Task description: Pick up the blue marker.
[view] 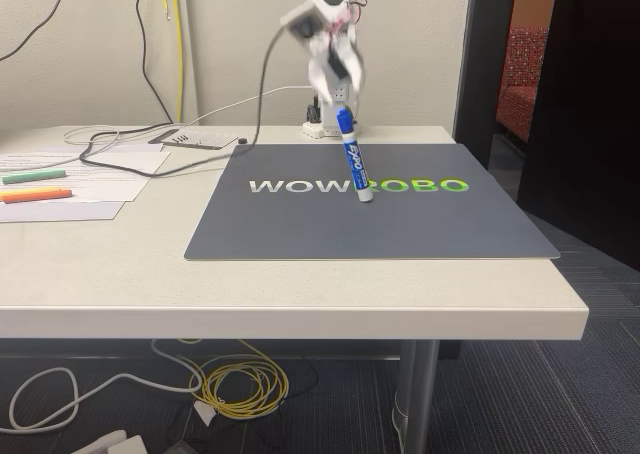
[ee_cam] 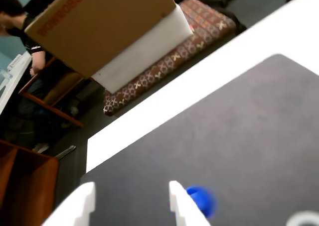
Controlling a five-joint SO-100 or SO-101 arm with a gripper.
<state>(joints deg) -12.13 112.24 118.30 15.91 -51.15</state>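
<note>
Blue "EXPO" marker (view: 353, 160) stands tilted on "WOWROBO" mat (view: 400, 224).

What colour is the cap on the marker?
Blue; the marker cap shows best in the fixed view.

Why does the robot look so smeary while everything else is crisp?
In the fixed view the arm's top is motion-blurred, while the blue marker and mat lettering stay sharp. In the wrist view the marker's blue cap is soft, close to the lens.
</note>
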